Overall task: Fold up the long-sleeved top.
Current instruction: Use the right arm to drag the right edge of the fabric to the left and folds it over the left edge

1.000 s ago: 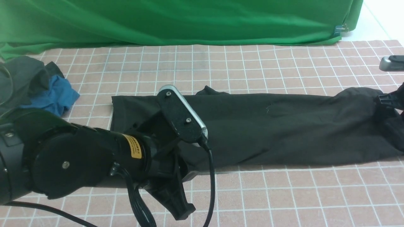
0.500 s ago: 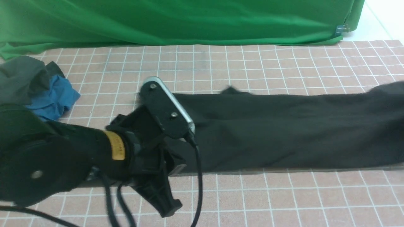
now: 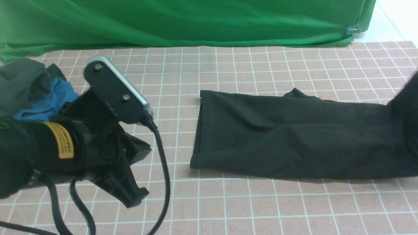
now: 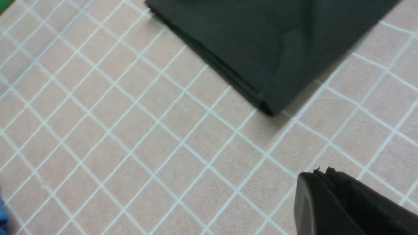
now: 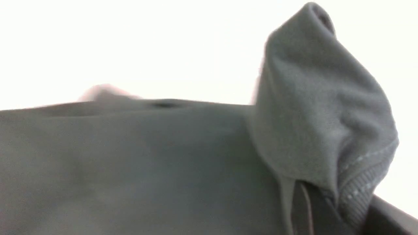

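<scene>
Risk: your right gripper (image 5: 326, 202) pinches a bunched ribbed hem of the large black thin jersey long-sleeved top (image 3: 294, 137), which lies as a long folded strip on the pink gridded mat (image 3: 261, 209), right of centre. Thin fabric may slip out or the layers skew if you pull hard. Left gripper (image 4: 346, 202) clenched, empty, hovers just beside the strip's near corner

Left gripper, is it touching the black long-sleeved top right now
Apart. In the left wrist view, bare checked mat separates the left gripper from the nearest corner of the long-sleeved top.
</scene>
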Motion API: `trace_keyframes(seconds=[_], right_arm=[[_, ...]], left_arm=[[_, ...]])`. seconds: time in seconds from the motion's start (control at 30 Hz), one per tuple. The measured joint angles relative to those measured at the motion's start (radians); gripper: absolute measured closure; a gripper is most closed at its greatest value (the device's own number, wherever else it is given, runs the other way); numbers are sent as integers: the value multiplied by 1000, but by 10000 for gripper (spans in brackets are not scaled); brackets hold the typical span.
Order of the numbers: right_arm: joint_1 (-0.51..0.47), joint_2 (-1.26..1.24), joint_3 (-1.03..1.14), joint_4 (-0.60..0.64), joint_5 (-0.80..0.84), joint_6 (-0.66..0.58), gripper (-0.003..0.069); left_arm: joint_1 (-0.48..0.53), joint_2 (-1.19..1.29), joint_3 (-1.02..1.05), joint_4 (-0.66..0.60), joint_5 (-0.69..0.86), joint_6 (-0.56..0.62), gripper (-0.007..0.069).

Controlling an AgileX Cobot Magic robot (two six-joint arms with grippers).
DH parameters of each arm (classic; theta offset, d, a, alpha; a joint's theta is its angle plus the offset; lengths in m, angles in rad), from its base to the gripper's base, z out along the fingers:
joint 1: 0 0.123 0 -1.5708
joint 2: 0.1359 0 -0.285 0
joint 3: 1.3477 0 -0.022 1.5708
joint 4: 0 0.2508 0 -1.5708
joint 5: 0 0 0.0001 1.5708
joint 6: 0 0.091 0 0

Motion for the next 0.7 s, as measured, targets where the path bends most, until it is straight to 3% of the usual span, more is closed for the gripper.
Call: trace_keyframes(seconds=[0.3,0.7], right_arm=[[226,-6,0,254,-35,-1,568],[510,119,1,407,-283,2,568]], left_arm=[[3,-2,0,-26,6,-1,606],[3,-2,0,-42,6,-1,606]])
